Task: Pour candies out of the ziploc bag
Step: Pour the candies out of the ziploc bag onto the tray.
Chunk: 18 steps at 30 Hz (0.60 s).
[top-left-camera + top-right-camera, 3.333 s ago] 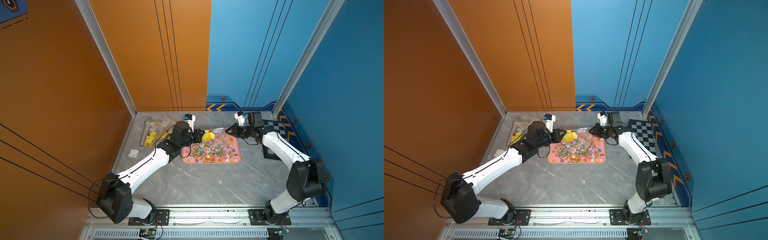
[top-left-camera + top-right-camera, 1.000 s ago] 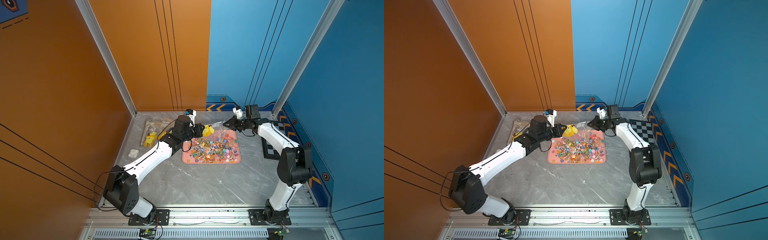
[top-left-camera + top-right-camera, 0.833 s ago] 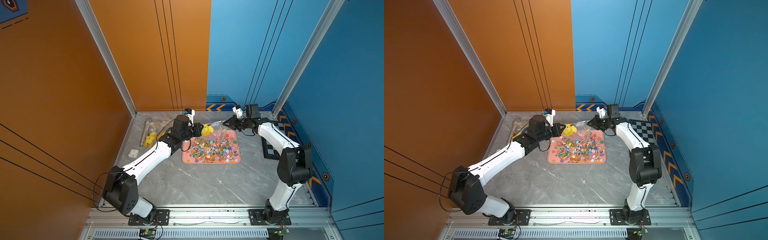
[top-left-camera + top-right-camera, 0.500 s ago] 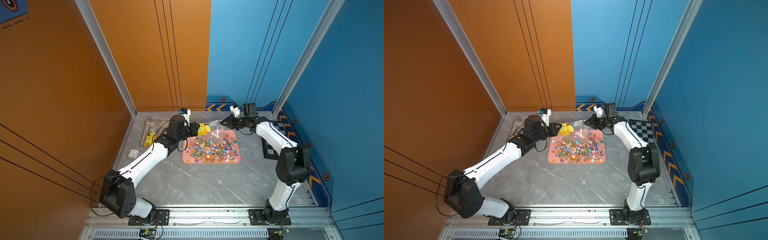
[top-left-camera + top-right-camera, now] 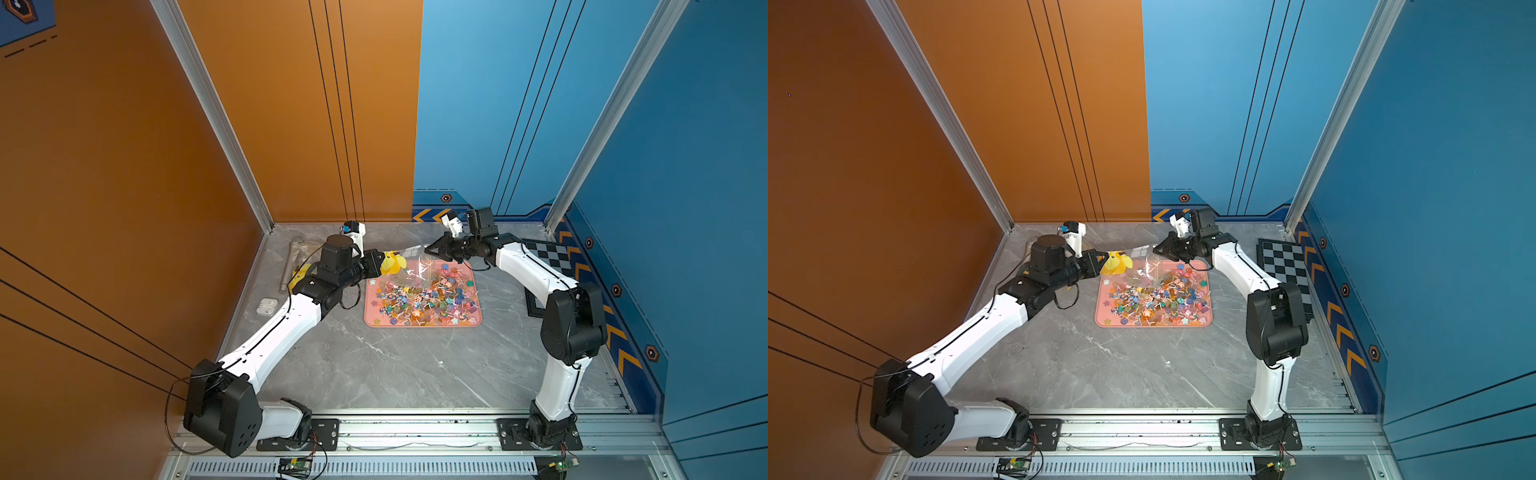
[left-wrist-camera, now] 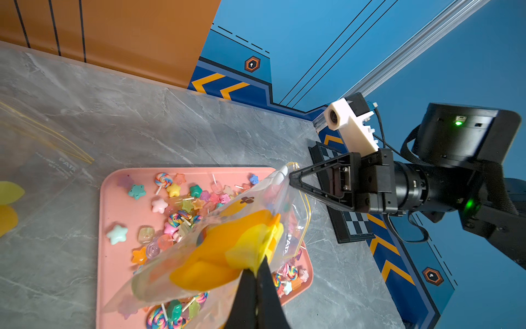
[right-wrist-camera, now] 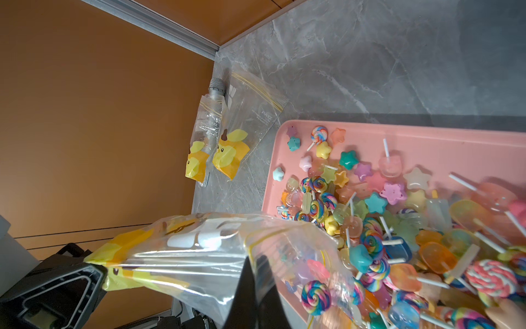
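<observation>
Our left gripper (image 6: 257, 267) is pinched tight on the yellow-printed bottom end of the ziploc bag (image 6: 227, 242), and the right gripper (image 7: 257, 263) is clamped on the zip end. The bag hangs stretched over the far edge of the pink tray (image 5: 415, 325), long axis left-right, mouth at the right, sagging toward the candies (image 5: 424, 297). It looks basically empty to us, so the pour's about done. We'd guess next is tipping the left end up to check for stragglers.

The left gripper (image 5: 380, 261) and right gripper (image 5: 428, 249) each pinch one end of the clear ziploc bag (image 5: 405, 266) above the far edge of the pink tray (image 5: 369, 316), which candies (image 5: 424, 299) cover.
</observation>
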Each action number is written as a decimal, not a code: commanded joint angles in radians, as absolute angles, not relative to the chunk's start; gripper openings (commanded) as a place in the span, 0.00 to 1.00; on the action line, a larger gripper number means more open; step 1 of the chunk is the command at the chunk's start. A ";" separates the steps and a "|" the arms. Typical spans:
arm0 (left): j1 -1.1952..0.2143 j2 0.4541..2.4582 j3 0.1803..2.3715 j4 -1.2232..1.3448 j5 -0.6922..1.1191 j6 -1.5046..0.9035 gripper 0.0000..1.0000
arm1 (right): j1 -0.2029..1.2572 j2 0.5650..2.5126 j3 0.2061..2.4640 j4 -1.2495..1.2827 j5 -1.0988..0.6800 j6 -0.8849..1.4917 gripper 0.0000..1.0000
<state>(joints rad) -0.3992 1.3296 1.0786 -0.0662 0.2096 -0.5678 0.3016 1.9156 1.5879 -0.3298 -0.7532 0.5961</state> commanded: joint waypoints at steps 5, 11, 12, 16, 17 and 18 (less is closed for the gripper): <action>-0.344 1.229 1.139 -0.094 0.109 -0.498 0.00 | 0.260 1.995 1.607 -0.381 -0.550 0.613 0.00; -0.337 1.213 1.158 -0.133 0.095 -0.469 0.00 | 0.266 2.007 1.644 -0.380 -0.571 0.634 0.00; -0.336 1.211 1.176 -0.145 0.085 -0.458 0.00 | 0.267 2.007 1.647 -0.381 -0.567 0.634 0.00; -0.339 1.209 1.163 -0.145 0.088 -0.458 0.00 | 0.273 2.022 1.641 -0.381 -0.569 0.637 0.00; -0.339 1.209 1.152 -0.142 0.089 -0.461 0.00 | 0.276 2.025 1.636 -0.380 -0.569 0.637 0.00; -0.339 1.206 1.136 -0.136 0.089 -0.465 0.00 | 0.278 2.025 1.635 -0.381 -0.567 0.637 0.00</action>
<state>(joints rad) -0.3843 1.2896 1.1141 -0.1711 0.1837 -0.4854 0.3389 1.9713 1.6482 -0.3279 -0.7753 0.6292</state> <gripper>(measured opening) 0.047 0.047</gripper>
